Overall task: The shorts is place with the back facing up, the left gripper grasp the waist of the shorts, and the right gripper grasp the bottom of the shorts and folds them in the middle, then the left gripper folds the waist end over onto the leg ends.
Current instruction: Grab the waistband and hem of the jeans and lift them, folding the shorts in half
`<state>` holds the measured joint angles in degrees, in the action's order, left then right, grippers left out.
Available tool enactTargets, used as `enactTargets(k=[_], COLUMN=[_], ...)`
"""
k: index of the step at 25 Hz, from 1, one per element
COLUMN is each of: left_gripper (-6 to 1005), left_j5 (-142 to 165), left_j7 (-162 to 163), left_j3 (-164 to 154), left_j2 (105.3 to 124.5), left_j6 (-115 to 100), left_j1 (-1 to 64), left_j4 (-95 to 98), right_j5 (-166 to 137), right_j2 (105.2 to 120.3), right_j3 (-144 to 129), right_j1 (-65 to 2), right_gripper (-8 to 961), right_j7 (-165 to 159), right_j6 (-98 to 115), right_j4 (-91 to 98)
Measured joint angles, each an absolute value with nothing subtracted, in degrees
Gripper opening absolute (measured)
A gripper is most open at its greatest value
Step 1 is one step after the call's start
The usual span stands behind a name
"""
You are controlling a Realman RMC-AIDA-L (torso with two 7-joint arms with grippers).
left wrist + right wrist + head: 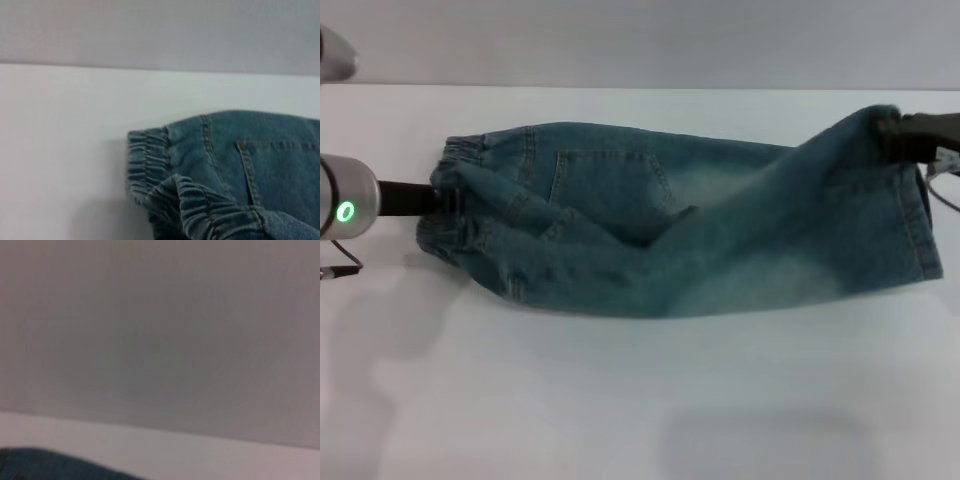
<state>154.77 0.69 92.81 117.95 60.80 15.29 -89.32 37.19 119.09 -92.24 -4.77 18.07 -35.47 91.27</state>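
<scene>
Faded blue denim shorts (690, 235) stretched across the white table (620, 400) in the head view, nearer its far edge, back pockets up, one half doubled over the other in a long diagonal fold. Ruffled elastic waist (455, 215) at the left end, gripped by the left gripper (440, 200), black claw on a silver-grey wrist with a green ring light, fingers clamped on the band. Flat stitched leg hems (920, 220) at the right end, upper corner lifted and pinched by the black right gripper (898, 128), close to the table's right edge. Left wrist view: gathered waist band (150, 165) folded onto itself, a pocket seam beside it, bare table around. Right wrist view: only a dark sliver of denim (55, 465) low down, over pale table and grey wall (160, 330); own fingers unseen.
</scene>
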Motion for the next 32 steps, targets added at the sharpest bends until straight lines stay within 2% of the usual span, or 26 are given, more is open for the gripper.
enactTargets(k=[16, 32], left_gripper=[174, 196], left_j5=[154.73, 154.78], left_j7=[0.51, -0.16], left_j3=[93.33, 93.96], left_j2=[117.79, 117.81], left_j6=[60.06, 56.92], left_j1=[12.63, 14.67], left_j4=[-93.92, -93.49], right_j5=[37.02, 37.1], right_j2=[119.19, 119.32], right_j3=[-91.48, -93.18], right_j1=[-1.26, -0.03], right_gripper=[17, 27], right_j7=[18.11, 18.1], right_j6=[-22.92, -16.51], right_j4=[86.47, 83.09])
